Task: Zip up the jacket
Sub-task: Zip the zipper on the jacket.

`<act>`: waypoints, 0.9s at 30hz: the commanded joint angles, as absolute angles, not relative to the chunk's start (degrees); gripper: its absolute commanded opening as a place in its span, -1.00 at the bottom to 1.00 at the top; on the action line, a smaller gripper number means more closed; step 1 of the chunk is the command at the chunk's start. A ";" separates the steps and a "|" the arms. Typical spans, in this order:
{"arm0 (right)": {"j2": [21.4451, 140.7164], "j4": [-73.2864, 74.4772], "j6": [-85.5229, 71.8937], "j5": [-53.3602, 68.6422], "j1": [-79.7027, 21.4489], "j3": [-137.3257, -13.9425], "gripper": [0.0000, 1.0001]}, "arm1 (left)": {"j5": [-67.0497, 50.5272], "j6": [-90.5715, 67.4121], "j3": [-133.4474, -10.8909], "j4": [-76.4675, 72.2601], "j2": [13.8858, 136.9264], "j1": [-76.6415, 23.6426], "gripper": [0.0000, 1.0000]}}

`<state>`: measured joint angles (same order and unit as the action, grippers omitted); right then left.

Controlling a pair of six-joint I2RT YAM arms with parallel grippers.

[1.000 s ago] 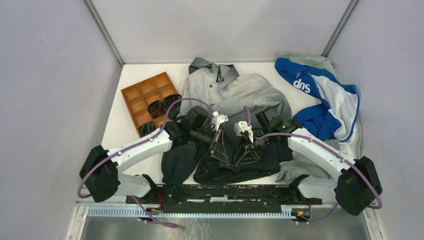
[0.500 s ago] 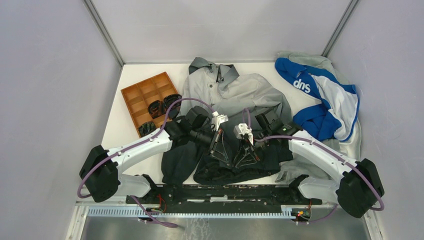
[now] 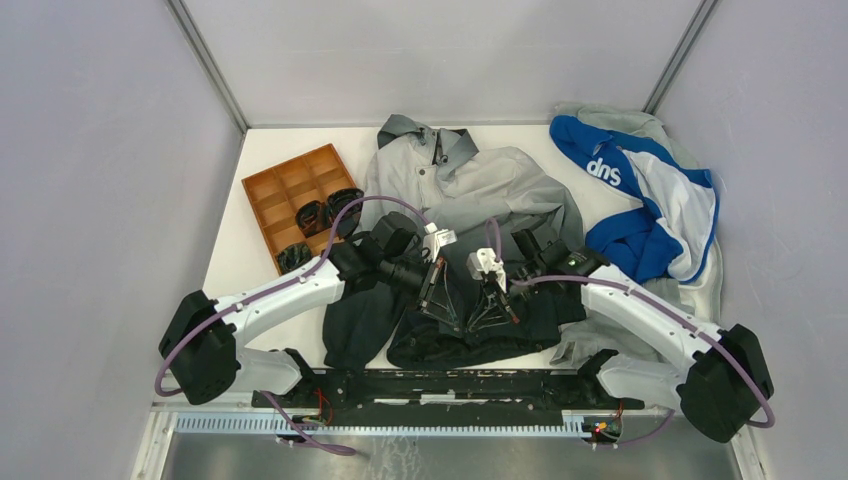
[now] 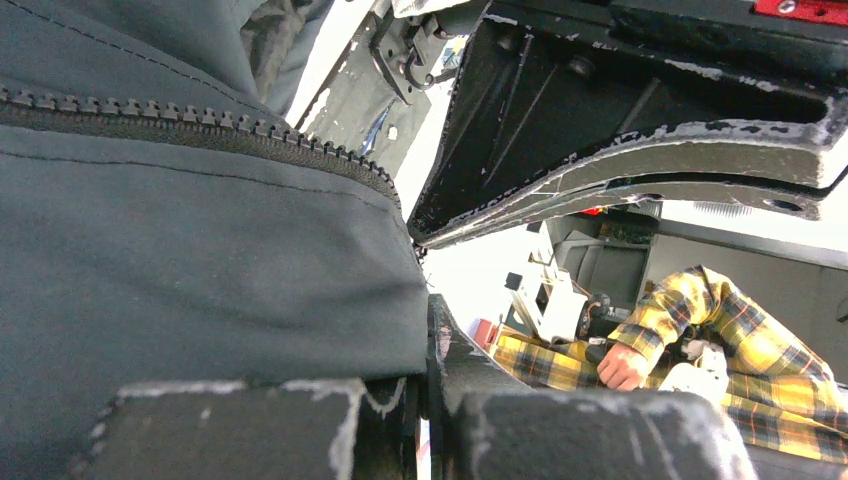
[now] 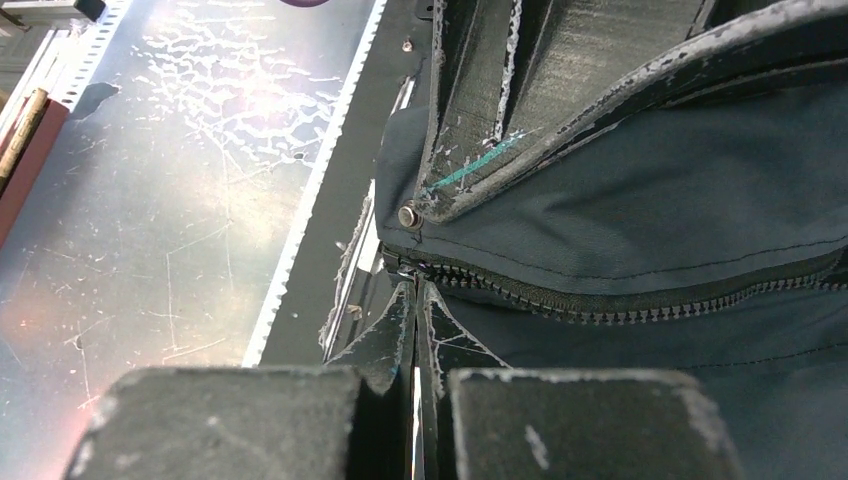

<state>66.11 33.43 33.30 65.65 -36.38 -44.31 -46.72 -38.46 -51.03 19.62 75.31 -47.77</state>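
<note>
Right arm is sitting about where it was a second ago. Right gripper (image 5: 414,300), part open then, is now pinching closed on the bottom end of the zipper (image 5: 620,305). Desk (image 3: 235,265) is carrying the jacket (image 3: 470,190) at its middle, grey collar pointing to far edge, dark hem lying at near edge. Blue-and-white garment (image 3: 640,190) is lying in far right corner. Brown tray (image 3: 290,165) is sitting toward left edge. Left gripper (image 4: 427,330) is clamping fully closed on hem fabric, just beside the right one.
</note>
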 commanded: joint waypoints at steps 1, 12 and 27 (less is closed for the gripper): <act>64.00 32.94 35.00 63.23 -36.73 -44.73 -1.00 | -49.97 -36.94 -52.35 19.33 74.93 -48.37 -0.96; 58.81 28.33 35.56 52.21 -37.42 -44.63 -1.00 | -50.43 -36.91 -52.13 19.34 75.24 -48.43 -0.96; 56.34 26.72 35.10 47.91 -38.84 -42.75 -1.00 | -45.35 -36.07 -53.20 22.04 75.62 -48.56 -0.85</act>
<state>57.39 29.87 34.57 51.00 -39.00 -43.22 -45.91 -38.44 -51.03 19.33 75.70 -47.77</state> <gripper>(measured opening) 0.006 0.044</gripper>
